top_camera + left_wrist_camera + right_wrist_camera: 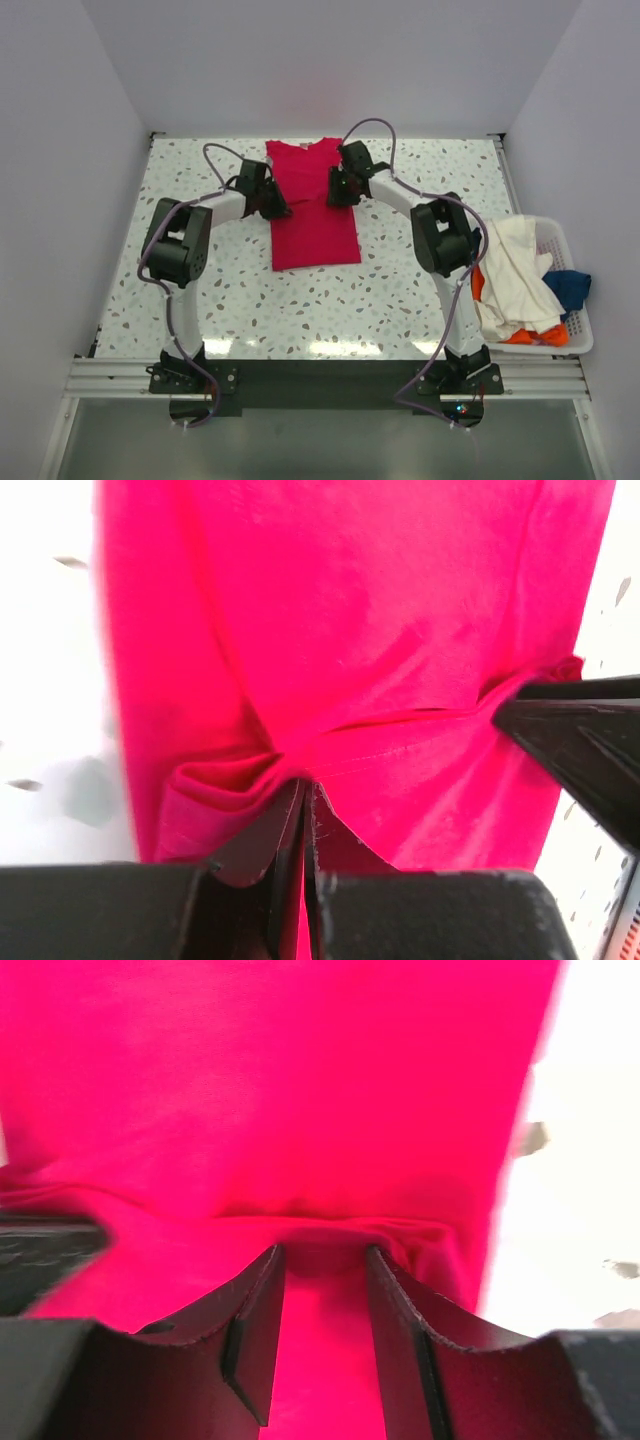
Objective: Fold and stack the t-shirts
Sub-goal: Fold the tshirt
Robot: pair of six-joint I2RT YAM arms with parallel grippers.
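I'm looking into a robot lab test cell, plain white panels boxing in three sides, speckled terrazzo-look surface, left arm and right arm bolted to an aluminium rail at my near edge, loose purple cables looping off the arms.

Speckled table, white slatted basket right

Bright, even overhead light; blurry wrist views with blown-out whites.
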